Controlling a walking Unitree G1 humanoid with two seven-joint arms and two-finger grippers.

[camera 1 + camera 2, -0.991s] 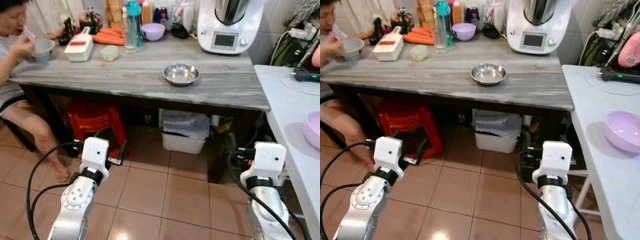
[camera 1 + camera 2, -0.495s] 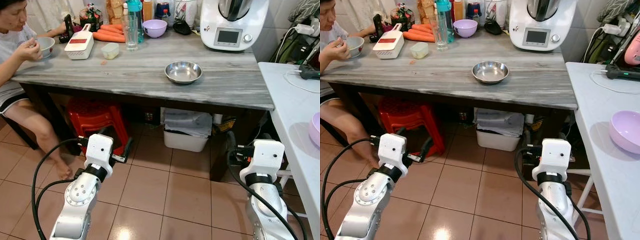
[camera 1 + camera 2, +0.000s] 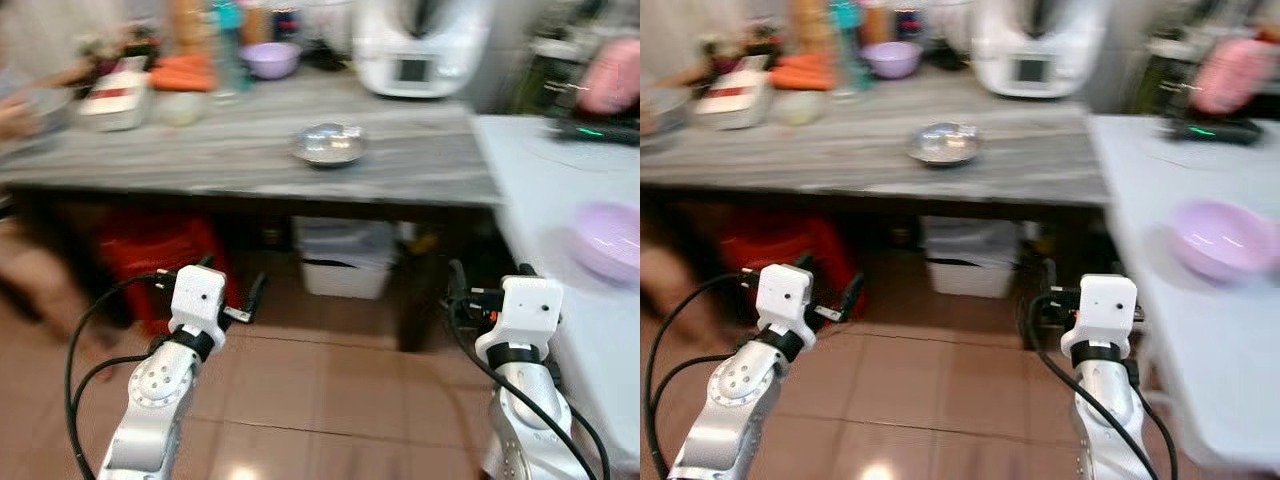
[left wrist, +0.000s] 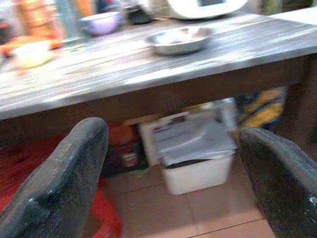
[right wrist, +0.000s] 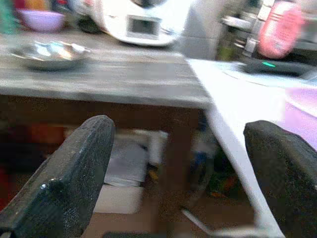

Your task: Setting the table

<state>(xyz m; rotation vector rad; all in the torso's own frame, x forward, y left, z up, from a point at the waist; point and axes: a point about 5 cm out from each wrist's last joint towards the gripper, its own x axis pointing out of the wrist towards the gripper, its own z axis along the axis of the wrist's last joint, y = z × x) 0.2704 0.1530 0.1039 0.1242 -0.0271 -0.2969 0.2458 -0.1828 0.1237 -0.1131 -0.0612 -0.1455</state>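
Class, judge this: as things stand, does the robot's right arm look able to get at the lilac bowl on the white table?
Probably yes: the lilac bowl sits uncovered, just beyond the low, open right gripper.

Home kitchen, lived-in. Long grey wood-grain worktop (image 3: 250, 150) crowded along its back edge: white countertop food processor with a small screen (image 3: 412, 55), orange carrots (image 3: 182, 72), bottles (blurred, labels unreadable), small lilac plastic bowl (image 3: 272, 58). Round stainless-steel bowl (image 3: 329, 143) stands alone nearer the front. Beneath: red plastic stool (image 3: 155, 255), white lidded bin (image 3: 345, 255), terracotta floor tiles (image 3: 330, 400). A second, white worktop (image 3: 1180, 190) adjoins on the right, carrying a larger lilac bowl (image 3: 1222, 238).
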